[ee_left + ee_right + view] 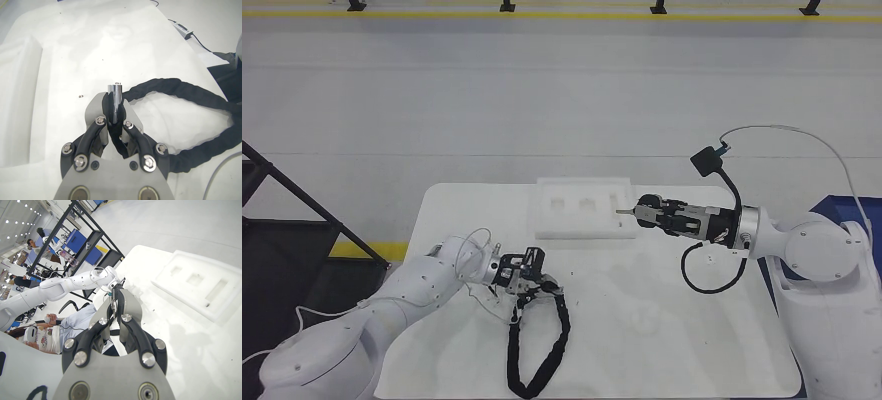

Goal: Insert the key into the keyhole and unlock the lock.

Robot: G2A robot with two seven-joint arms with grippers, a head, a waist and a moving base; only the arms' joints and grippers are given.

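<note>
Although the left gripper (113, 103) clamps the chrome cylinder (115, 92) of the cable lock (189, 89) at the table's (672, 330) left, the right gripper (115, 300), closed on the key (623, 211), hangs over the foam tray (582, 232), well apart from the lock; insertion and unlocking are yet to do.

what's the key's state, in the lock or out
Out. The right gripper holds the key near the foam tray, well apart from the lock clamped in the left gripper.
</note>
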